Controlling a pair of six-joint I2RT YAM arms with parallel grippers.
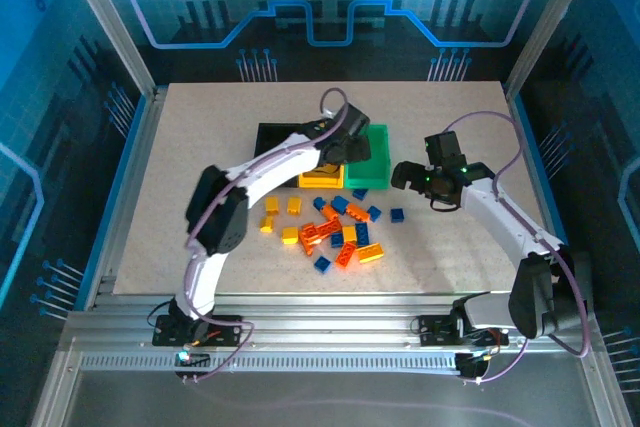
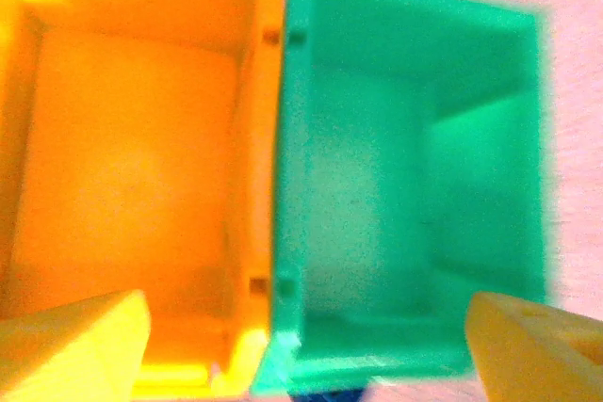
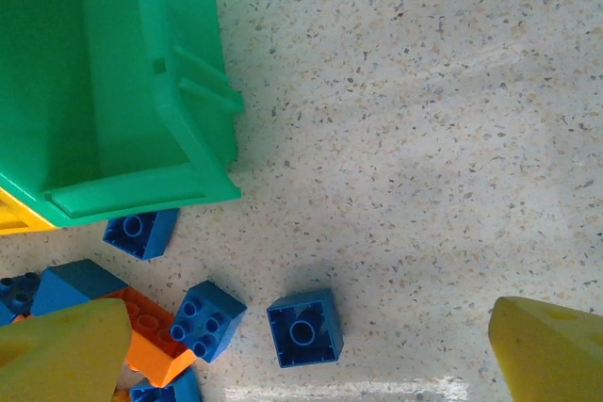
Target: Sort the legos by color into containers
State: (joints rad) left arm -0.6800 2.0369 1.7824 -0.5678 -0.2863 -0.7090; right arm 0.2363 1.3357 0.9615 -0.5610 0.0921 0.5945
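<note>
Yellow fingertips (image 2: pixel 75 350) of my left pincer (image 2: pixel 306 341) sit closest, one at each lower corner of the wrist view. They are spread wide, with nothing between them. Straight below this pincer stand two bins pressed side to side. The yellow bin (image 2: pixel 132 167) is under my left finger and the green bin (image 2: pixel 377 185) under my right. Their touching walls run just left of the pincer's middle. The view here is blurred.

My right pincer (image 3: pixel 306 345) is likewise wide open and holds nothing, its fingertips (image 3: pixel 551 350) far apart above the table (image 3: pixel 424 91). Between them lies a single blue brick (image 3: pixel 301 329), flat on the table. Just left of it sits a second blue brick (image 3: pixel 209 319), studs up and turned at an angle. It rests against an orange brick (image 3: pixel 155 336) that runs in behind my left finger. Farther ahead and to the left of this pincer is the green bin's near corner. A third blue brick (image 3: pixel 141 233) sits right at its base.

From above, the other legos (image 1: pixel 335 227), yellow, orange and blue, lie scattered on the table. They are on the near side of my left pincer and to the left of my right one. Beyond the yellow bin, well left of my left pincer, the black bin (image 1: pixel 275 137) ends the row.
</note>
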